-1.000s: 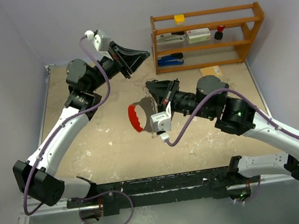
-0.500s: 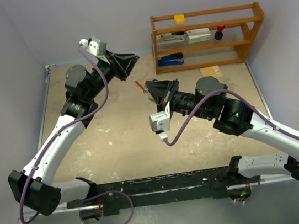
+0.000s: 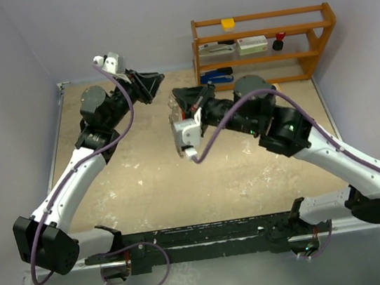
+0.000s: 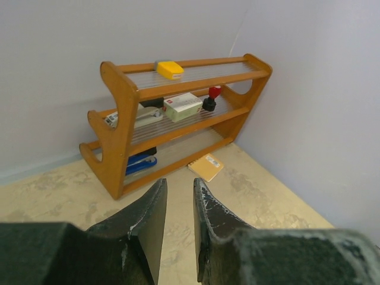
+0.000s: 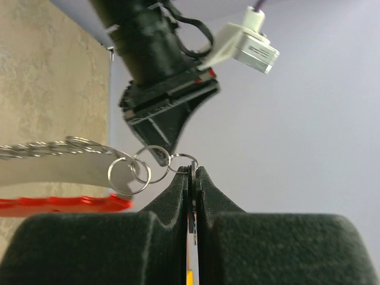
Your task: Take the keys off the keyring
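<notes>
In the right wrist view my right gripper (image 5: 192,169) is shut on the keys (image 5: 192,184), a thin flat stack seen edge-on between the pads. Small linked rings (image 5: 139,169) run left from it to the keyring (image 5: 56,171), a silvery strip with a chain along its top and a red crescent (image 5: 59,203) below. It hangs in the air. My left gripper (image 4: 180,185) is open by a narrow gap with nothing in it. In the top view it (image 3: 156,78) sits just up and left of the right gripper (image 3: 178,99).
A wooden shelf (image 3: 265,47) stands at the back right, holding a yellow block, a box, a blue stapler (image 4: 133,163) and a red-topped item. A tan notepad (image 4: 206,166) lies on the table in front of it. Walls close in on both sides.
The left gripper has opened and drawn back to the left. The right arm has carried the keys and keyring toward the back left; only a sliver of the red crescent still shows from above.
</notes>
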Controlling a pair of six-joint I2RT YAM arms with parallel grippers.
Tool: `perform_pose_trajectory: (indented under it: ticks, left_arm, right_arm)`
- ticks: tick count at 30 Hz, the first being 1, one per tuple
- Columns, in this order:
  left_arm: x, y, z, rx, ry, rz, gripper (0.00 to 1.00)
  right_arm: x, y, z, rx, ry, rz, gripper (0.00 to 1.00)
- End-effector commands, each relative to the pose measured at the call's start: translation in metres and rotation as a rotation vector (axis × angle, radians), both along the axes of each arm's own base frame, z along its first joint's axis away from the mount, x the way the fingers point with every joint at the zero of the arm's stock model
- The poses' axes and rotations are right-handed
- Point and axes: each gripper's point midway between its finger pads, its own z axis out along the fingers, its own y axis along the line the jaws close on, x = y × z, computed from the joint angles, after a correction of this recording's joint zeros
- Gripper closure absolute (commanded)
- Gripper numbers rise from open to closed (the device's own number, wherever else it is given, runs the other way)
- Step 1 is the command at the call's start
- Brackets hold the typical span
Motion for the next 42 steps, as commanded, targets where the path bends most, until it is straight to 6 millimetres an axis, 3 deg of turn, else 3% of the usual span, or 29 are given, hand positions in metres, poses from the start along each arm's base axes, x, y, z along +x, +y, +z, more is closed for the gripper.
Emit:
perform_pose_trajectory:
  ticks: [1, 2, 7, 11, 14, 20, 26, 33, 37, 42]
  left_arm:
    - [0.007, 0.014, 0.012, -0.067, -0.028, 0.026, 0.79]
    - [0.008, 0.016, 0.011, -0.071, -0.027, 0.027, 0.79]
    - [0.013, 0.029, 0.007, -0.064, -0.025, 0.07, 0.79]
    - [0.016, 0.035, 0.001, -0.047, -0.011, 0.102, 0.79]
    - [0.016, 0.038, 0.0, -0.048, -0.013, 0.111, 0.79]
    - [0.003, 0.036, 0.015, -0.118, -0.075, 0.076, 0.79]
    - [-0.029, 0.021, 0.044, -0.25, -0.203, -0.098, 0.77]
    - [-0.061, -0.001, 0.063, -0.389, -0.321, -0.325, 0.56]
    - [-0.06, -0.025, 0.05, -0.343, -0.319, -0.355, 0.46]
    - [-0.054, -0.048, 0.041, -0.242, -0.301, -0.309, 0.44]
  right_arm:
    - [0.031, 0.0, 0.032, 0.08, 0.062, -0.043, 0.99]
    - [0.04, -0.002, 0.043, 0.103, 0.075, -0.043, 0.99]
    - [0.086, -0.001, 0.063, 0.183, 0.197, -0.046, 0.97]
    - [0.117, 0.001, 0.061, 0.231, 0.328, -0.059, 0.96]
    - [0.135, 0.002, 0.047, 0.251, 0.472, -0.038, 0.94]
    - [0.125, -0.007, 0.025, 0.284, 0.699, 0.03, 0.91]
    - [0.107, -0.018, 0.015, 0.334, 0.739, 0.046, 0.91]
    - [0.098, -0.032, 0.018, 0.383, 0.7, 0.01, 0.92]
    - [0.096, -0.034, 0.017, 0.387, 0.687, 0.011, 0.91]
    - [0.099, -0.035, 0.014, 0.379, 0.683, -0.004, 0.91]
